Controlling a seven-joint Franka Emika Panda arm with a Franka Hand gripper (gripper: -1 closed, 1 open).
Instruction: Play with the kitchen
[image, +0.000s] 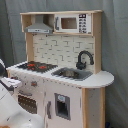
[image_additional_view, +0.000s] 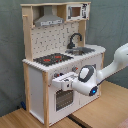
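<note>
Kitchen (image: 65, 75) (image_additional_view: 60, 60) fills most of both exterior views; it stands on a light wood tabletop (image_additional_view: 20, 119), grey curtain (image: 10, 30) behind it. White body with light-wood frame.

Arm (image_additional_view: 112, 67): white, enters from the second exterior view's right and reaches across the kitchen's front. In the first exterior view a white bulk of it shows at the lower left corner (image: 12, 107), with part of the gripper above it at the left edge.

Oven door (image_additional_view: 62, 98): below the stovetop, dark slatted window, appears closed. In the first exterior view it sits at the first exterior view's left of the front (image: 27, 102); a second door with a dark panel (image: 62, 106) is to the right of it.

Stovetop (image: 36, 65) (image_additional_view: 52, 59): black with red burners, on the counter beside the sink (image: 71, 74) (image_additional_view: 82, 50). Black faucet (image: 84, 59) (image_additional_view: 70, 45) stands upright at the sink's far edge.

Hood (image: 39, 26) (image_additional_view: 49, 19): grey, up top above the stovetop. Microwave (image: 73, 23) (image_additional_view: 76, 11) beside it on the upper shelf. Tile-patterned back (image_additional_view: 52, 37) between shelf and counter.

Gripper (image_additional_view: 61, 81): at the knob strip just above the oven door, pressed close to the kitchen's front panel. Cannot tell whether the fingers are wide, narrow or holding anything, nor whether they touch the panel. A blue light (image_additional_view: 93, 91) shows on the wrist.
</note>
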